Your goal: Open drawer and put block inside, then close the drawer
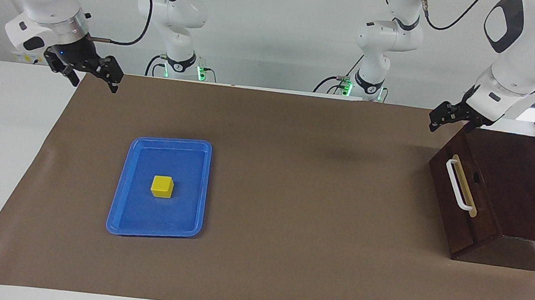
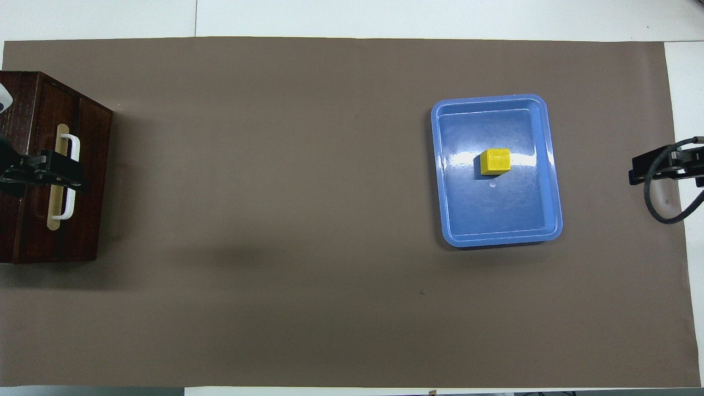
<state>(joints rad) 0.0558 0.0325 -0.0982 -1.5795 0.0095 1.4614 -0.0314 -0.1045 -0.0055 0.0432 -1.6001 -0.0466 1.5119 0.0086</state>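
Your blue tray (image 1: 126,194) holds the block (image 1: 162,186); left gripper (image 1: 452,118) and right gripper (image 1: 87,70) hang wide open, empty; no writing is readable.

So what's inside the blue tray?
Just the block, a small yellow cube sitting near the middle of the blue tray. The tray floor under the cube is covered, so nothing there can be seen.

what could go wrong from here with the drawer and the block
The drawer is shut and its front faces along the table, so a pull by the left hand on the white handle might drag the whole box. The block sits loose in the blue tray; a grab could slide both.
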